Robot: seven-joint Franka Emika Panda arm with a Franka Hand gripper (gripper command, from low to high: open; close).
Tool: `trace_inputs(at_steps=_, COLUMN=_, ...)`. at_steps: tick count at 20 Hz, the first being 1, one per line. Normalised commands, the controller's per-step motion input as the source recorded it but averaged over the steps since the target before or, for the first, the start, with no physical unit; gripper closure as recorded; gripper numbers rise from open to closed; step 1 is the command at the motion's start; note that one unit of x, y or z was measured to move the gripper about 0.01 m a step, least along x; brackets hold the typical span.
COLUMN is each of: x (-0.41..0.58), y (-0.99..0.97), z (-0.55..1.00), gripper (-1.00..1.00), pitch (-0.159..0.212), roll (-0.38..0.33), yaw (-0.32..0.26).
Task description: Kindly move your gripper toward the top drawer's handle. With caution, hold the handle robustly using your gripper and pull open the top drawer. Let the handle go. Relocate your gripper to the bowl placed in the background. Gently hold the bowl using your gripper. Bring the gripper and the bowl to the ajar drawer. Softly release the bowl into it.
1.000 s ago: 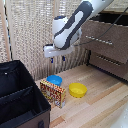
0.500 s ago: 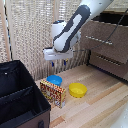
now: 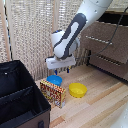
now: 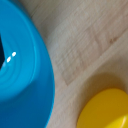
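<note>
Blue bowl (image 3: 54, 80) is sitting on the light wood floor (image 3: 100, 107), just behind a patterned box (image 3: 53, 93) and to the exterior view's left of the yellow bowl (image 3: 77, 90), near it but apart. I'm seeing the tool (image 3: 60, 68) hanging right over the blue bowl, fingers pointing down, tips close to its rim; can't tell from the ext. view whether they're touching it. Tool's opening: wide, though fingers are small and blurred there, and the wrist view is only catching a dark sliver at one edge. White arm (image 3: 75, 30) is coming down from the upper part of the frame.

Wrist view is showing the blue bowl (image 4: 22, 75) filling much of the pic, v. close, w/ the yellow bowl (image 4: 105, 110) poking in at a corner and bare wood planks (image 4: 80, 40) between them.

Dresser (image 3: 107, 50) is standing at the exterior view's right, grey-brown. Top drawer (image 3: 110, 39) is jutting out from the dresser front w/ a dark gap above it, looking pulled open; its handle (image 3: 98, 40) is a thin bar across the front, well apart from the tool. Lower drawer (image 3: 111, 62) has a like bar. Black case (image 3: 20, 100) is taking up the exterior view's left foreground, just beside the box. Pale slatted screen (image 3: 30, 30) is standing behind everything.
</note>
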Motion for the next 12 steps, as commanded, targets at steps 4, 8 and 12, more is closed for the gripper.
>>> trace_inputs(at_steps=4, x=0.031, y=0.00, z=-0.26, gripper=1.00, pitch=0.083, roll=0.005, yaw=0.100)
trace_inputs(at_steps=8, x=0.006, y=0.00, z=-0.09, gripper=1.00, pitch=0.019, roll=0.000, yaw=0.067)
trace_inputs(at_steps=12, x=0.044, y=0.00, z=-0.01, gripper=1.00, pitch=0.010, roll=0.005, yaw=0.056)
